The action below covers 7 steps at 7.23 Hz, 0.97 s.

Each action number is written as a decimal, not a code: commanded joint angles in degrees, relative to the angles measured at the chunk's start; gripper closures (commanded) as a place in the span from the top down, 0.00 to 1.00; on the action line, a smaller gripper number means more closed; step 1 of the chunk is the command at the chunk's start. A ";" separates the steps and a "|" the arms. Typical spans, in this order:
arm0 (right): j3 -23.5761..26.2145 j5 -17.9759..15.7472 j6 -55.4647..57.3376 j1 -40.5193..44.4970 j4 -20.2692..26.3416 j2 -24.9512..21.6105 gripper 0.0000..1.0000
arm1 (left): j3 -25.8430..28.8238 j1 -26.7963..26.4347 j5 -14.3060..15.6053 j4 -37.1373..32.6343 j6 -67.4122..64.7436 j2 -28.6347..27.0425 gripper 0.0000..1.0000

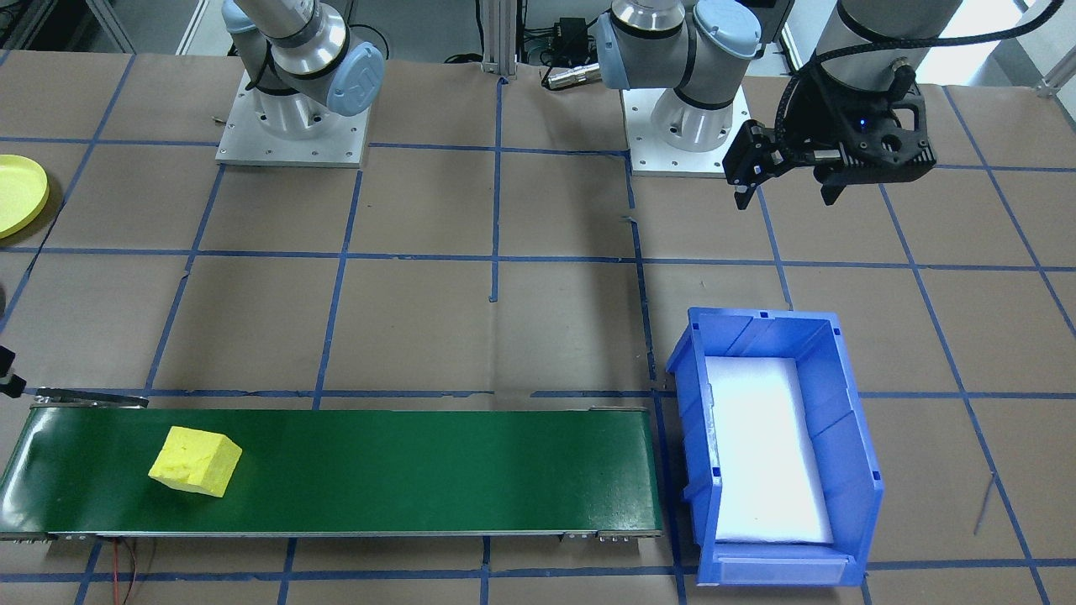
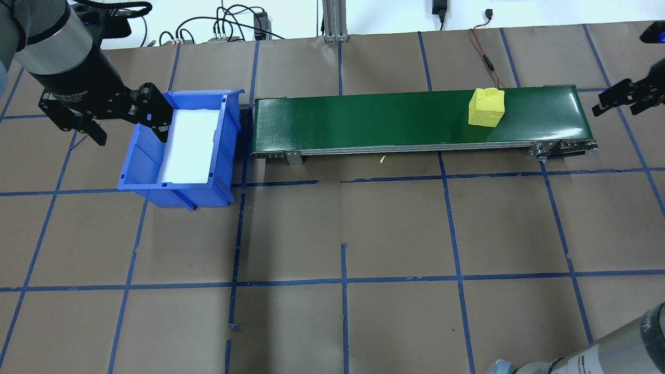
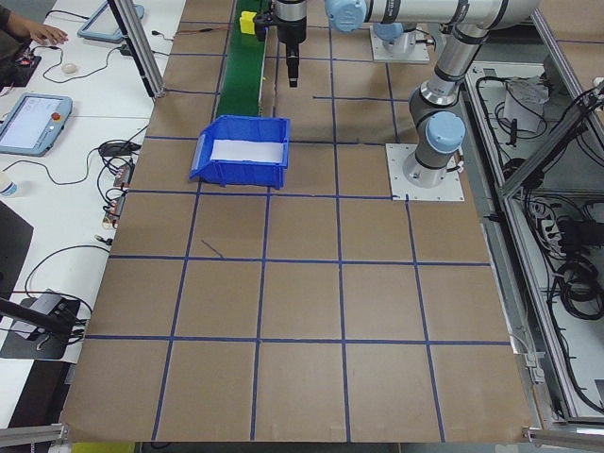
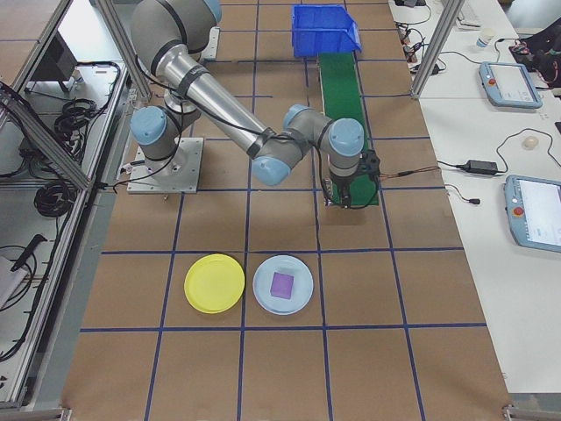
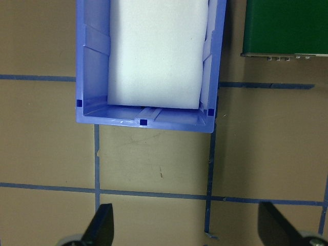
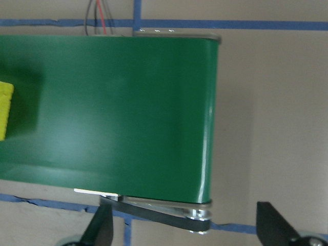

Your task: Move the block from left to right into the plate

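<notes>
The yellow block point(image 1: 195, 461) point(image 2: 487, 107) lies on the green conveyor belt point(image 1: 420, 470) point(image 2: 363, 117), near its end on my right side. The right wrist view catches only an edge of the block point(image 6: 4, 110). My right gripper point(image 2: 621, 101) point(image 6: 187, 230) hangs open and empty just past that belt end. The yellow plate point(image 1: 18, 195) point(image 4: 215, 282) rests on the table further to my right, nearer my base. My left gripper point(image 1: 786, 186) point(image 2: 127, 129) point(image 5: 187, 230) hovers open and empty by the blue bin point(image 1: 849, 437) point(image 2: 176, 189).
The blue bin point(image 5: 146, 120) with a white liner stands at the belt's left end. A pale blue plate point(image 4: 282, 284) holding a purple block lies beside the yellow plate. Blue tape lines grid the brown paper. A person's hand and tablets sit on side desks.
</notes>
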 commanded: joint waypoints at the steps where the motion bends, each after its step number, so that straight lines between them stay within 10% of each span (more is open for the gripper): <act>1: -1.10 0.41 14.93 7.14 -0.05 0.58 0.98 | 0.00 0.00 0.02 0.00 0.00 0.09 1.00; 3: -2.94 7.41 20.79 8.23 -0.14 3.29 0.98 | -0.09 0.00 -0.06 0.00 0.00 0.00 1.00; 7: -5.51 9.55 24.92 8.32 0.13 6.99 0.98 | -0.09 0.00 -0.06 0.00 0.00 0.00 1.00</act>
